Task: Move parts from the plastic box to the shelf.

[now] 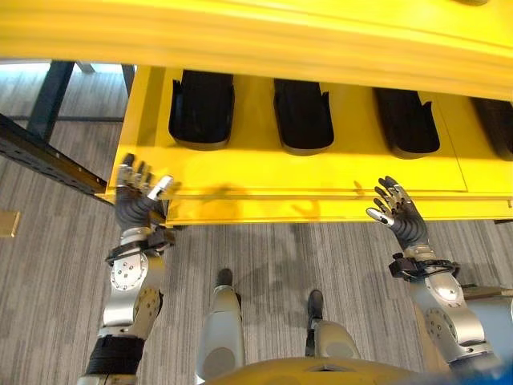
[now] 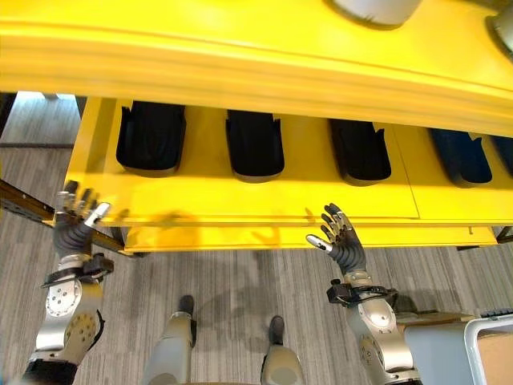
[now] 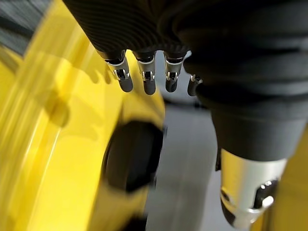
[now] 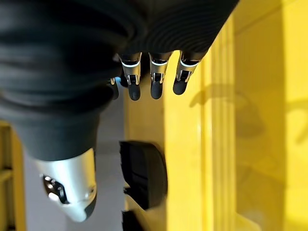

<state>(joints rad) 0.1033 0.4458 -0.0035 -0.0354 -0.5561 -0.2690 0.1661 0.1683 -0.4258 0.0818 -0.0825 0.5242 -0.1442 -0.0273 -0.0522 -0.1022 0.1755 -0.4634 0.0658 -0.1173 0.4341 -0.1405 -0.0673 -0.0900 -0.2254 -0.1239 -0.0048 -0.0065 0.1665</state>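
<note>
A yellow shelf spans the view, with several black moulded parts lying side by side on its lower level, among them a middle one and a right one. My left hand is raised at the shelf's front left corner, fingers straight and spread, holding nothing. My right hand is up at the shelf's front edge toward the right, also open and empty. In the left wrist view a black part lies past the fingers; the right wrist view shows another black part.
An upper yellow level overhangs the parts. A dark metal frame runs along the shelf's left side. Grey carpet floor lies below the shelf's front edge. A white-rimmed box corner sits at the lower right.
</note>
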